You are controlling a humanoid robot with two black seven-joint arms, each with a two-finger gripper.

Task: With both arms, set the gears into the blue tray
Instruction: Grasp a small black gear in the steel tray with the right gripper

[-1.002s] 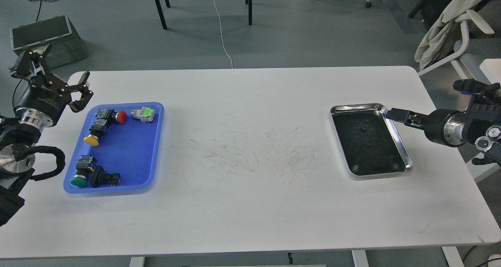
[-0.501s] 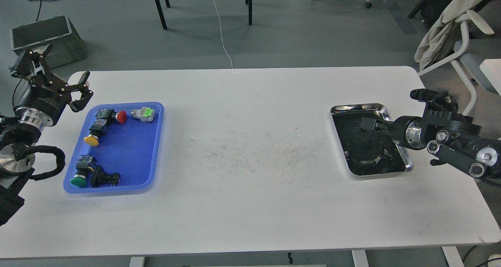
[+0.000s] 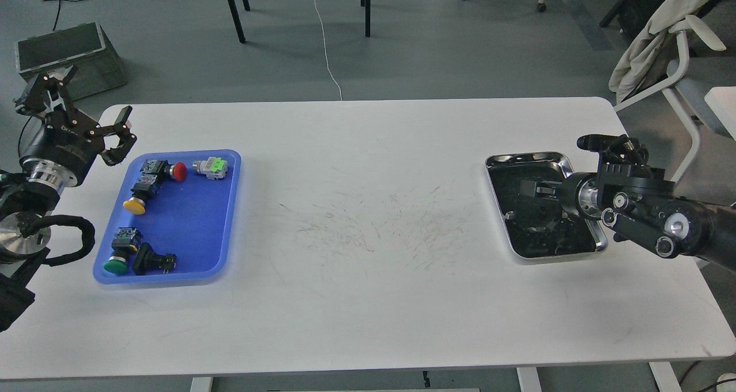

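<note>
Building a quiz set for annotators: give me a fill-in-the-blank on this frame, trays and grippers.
1. The red-capped push-button switch lies in the rectangular ____ plastic tray.
2. The right gripper reaches over the shiny ____ tray with the dark bottom.
3. The left gripper is beside the blue tray's far-left corner, its jaws ____.

Missing words: blue; steel; open

One head view — high, angled forward and down over the white table, floor beyond
</note>
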